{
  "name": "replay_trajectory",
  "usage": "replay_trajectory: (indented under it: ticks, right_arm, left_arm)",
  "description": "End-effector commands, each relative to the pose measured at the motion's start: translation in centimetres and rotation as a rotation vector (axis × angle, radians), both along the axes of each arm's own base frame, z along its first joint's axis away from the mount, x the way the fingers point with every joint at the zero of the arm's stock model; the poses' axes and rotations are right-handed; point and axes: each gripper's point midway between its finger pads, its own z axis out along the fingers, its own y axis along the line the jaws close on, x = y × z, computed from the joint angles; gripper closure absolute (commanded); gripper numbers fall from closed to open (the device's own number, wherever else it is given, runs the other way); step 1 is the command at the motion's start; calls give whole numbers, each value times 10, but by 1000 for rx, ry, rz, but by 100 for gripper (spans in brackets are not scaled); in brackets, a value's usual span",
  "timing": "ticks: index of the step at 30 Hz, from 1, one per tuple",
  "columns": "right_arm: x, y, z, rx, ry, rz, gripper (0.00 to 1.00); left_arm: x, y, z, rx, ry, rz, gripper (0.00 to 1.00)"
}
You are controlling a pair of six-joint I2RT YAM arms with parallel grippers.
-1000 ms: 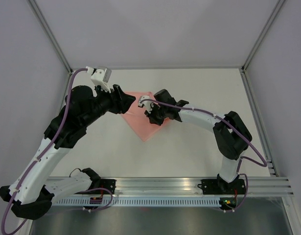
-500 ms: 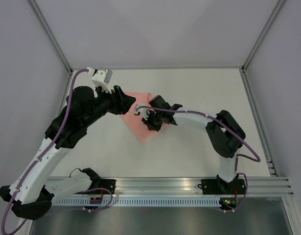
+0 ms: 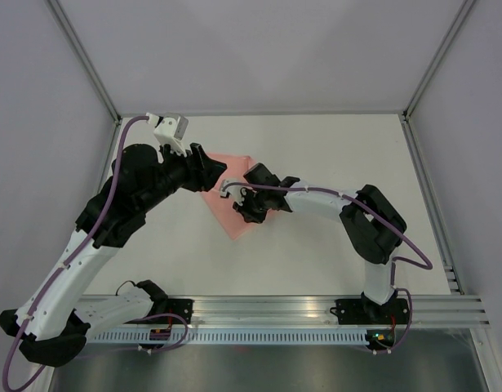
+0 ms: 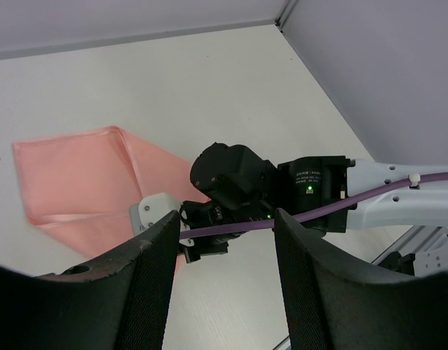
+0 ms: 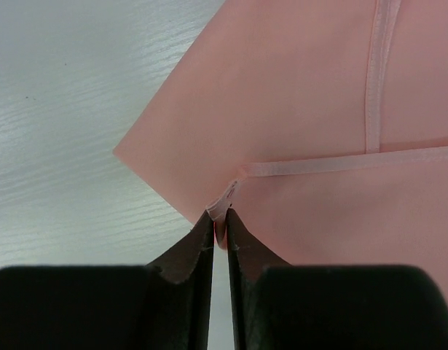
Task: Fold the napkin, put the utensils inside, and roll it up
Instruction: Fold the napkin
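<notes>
The salmon-pink napkin (image 3: 234, 220) lies on the white table between the two arms, partly folded over itself, and it shows in the left wrist view (image 4: 78, 182) and the right wrist view (image 5: 318, 109). My right gripper (image 5: 219, 222) is shut on a hemmed corner of the napkin and holds it over the lower layer; in the top view it (image 3: 244, 206) sits over the cloth's middle. My left gripper (image 4: 220, 284) is open and empty, raised above the table by the napkin's far-left edge (image 3: 210, 173). No utensils are in view.
The grey enclosure walls and metal frame posts (image 3: 95, 82) border the table on three sides. The aluminium rail (image 3: 275, 314) with both arm bases runs along the near edge. The right arm's forearm (image 3: 316, 200) stretches across the table's middle.
My right gripper has moved towards the near side, drawing the napkin corner over the cloth; the visible pink area has shrunk. The left arm has barely moved.
</notes>
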Motion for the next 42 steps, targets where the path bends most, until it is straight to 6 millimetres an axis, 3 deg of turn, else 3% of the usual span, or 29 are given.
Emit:
replay_trajectory:
  ticks: [1,11,16,28,33,36,42]
  right_arm:
    - [-1,10,1,-1,-5,36,82]
    - [-15,25,-1,-5,12,84,78]
    - [-17,29,2,1,11,94,65]
    - [-34,45,14,40,104,158,60]
    - [-31,47,23,57,118,129,59]
    - [-20,40,39,87,123,84,57]
    - [15,-2,74,150,110,-45,57]
  left_arm:
    - [0,-1,5,-32,-3,2,40]
    - [0,-1,5,-30,-5,0,39]
    - [0,-2,5,-25,-6,-4,39]
    - [5,-6,0,-13,8,-6,39]
    - [6,-7,5,-14,1,-8,39]
    - [7,-9,8,-17,-4,-13,38]
    - [11,-12,8,-8,-9,-18,38]
